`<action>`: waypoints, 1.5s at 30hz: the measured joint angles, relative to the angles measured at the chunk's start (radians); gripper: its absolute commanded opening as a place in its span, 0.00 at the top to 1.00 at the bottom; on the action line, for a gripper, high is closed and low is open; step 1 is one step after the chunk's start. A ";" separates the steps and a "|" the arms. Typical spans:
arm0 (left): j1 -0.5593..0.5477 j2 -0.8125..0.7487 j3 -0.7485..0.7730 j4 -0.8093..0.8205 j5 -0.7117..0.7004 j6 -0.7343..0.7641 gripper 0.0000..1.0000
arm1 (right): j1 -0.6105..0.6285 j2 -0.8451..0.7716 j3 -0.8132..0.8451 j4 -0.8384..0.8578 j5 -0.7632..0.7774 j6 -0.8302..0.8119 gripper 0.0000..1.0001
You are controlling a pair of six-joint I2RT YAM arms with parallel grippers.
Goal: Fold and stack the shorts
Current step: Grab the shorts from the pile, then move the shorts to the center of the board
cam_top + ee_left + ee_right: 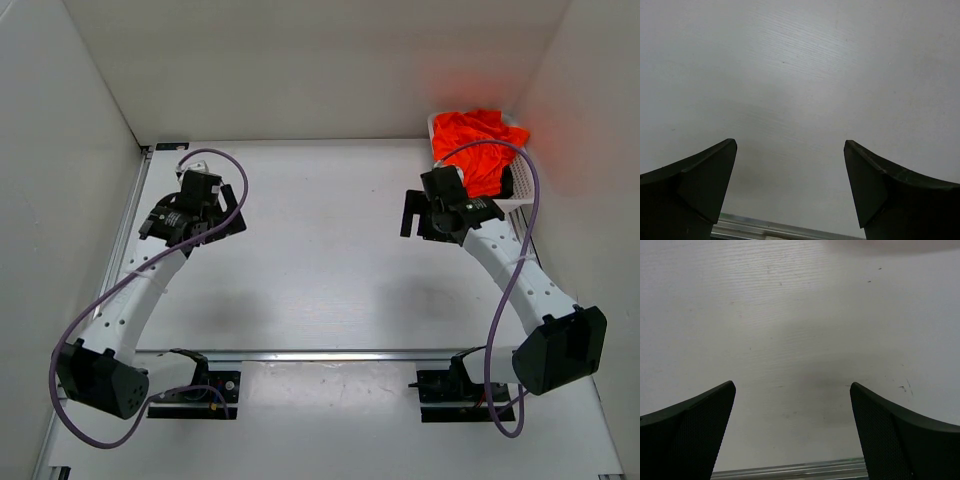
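Observation:
The bright orange-red shorts (478, 146) lie crumpled in a white basket (517, 188) at the back right corner of the table, seen only in the top view. My right gripper (447, 222) hovers just in front and left of the basket, open, with nothing between its fingers (792, 385). My left gripper (193, 228) hangs over the back left of the table, also open and empty (790, 142). Both wrist views show only bare white table between the black fingertips (715, 170) (880, 420).
White walls enclose the table on the left, back and right. An aluminium rail (330, 354) runs across the near side in front of the arm bases, and shows at the bottom of both wrist views. Purple cables loop along both arms.

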 measured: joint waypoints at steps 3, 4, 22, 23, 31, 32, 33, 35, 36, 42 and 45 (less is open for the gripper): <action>0.000 -0.005 -0.014 0.000 0.036 0.019 0.00 | -0.001 0.000 0.000 0.001 0.017 0.001 0.00; 0.000 -0.006 -0.014 0.001 0.043 0.032 0.00 | -0.002 0.000 0.001 0.000 0.021 0.001 0.00; 0.000 -0.037 0.001 -0.040 0.122 0.135 0.00 | -0.346 0.415 0.456 0.079 0.030 -0.014 0.04; 0.000 -0.032 0.002 -0.044 0.122 0.137 0.00 | -0.350 0.459 0.490 0.086 0.015 -0.017 0.04; 0.000 0.018 0.035 -0.086 0.108 0.148 0.00 | -0.355 0.726 0.705 0.081 -0.070 -0.049 0.59; 0.000 0.023 0.040 -0.086 0.105 0.149 0.00 | -0.355 0.736 0.713 0.079 -0.076 -0.055 0.70; 0.000 0.027 0.045 -0.088 0.102 0.149 0.00 | -0.355 0.745 0.719 0.079 -0.083 -0.055 0.80; 0.000 0.035 0.051 -0.092 0.096 0.149 0.00 | -0.356 0.750 0.726 0.075 -0.090 -0.048 1.00; 0.000 0.039 0.053 -0.091 0.093 0.148 0.00 | -0.357 0.750 0.729 0.075 -0.089 -0.042 1.00; 0.000 0.047 0.053 -0.098 0.081 0.117 0.00 | -0.349 0.712 0.807 0.040 -0.093 -0.063 1.00; 0.000 0.058 0.061 -0.114 0.070 0.069 0.00 | -0.330 0.655 0.904 0.011 -0.119 -0.092 1.00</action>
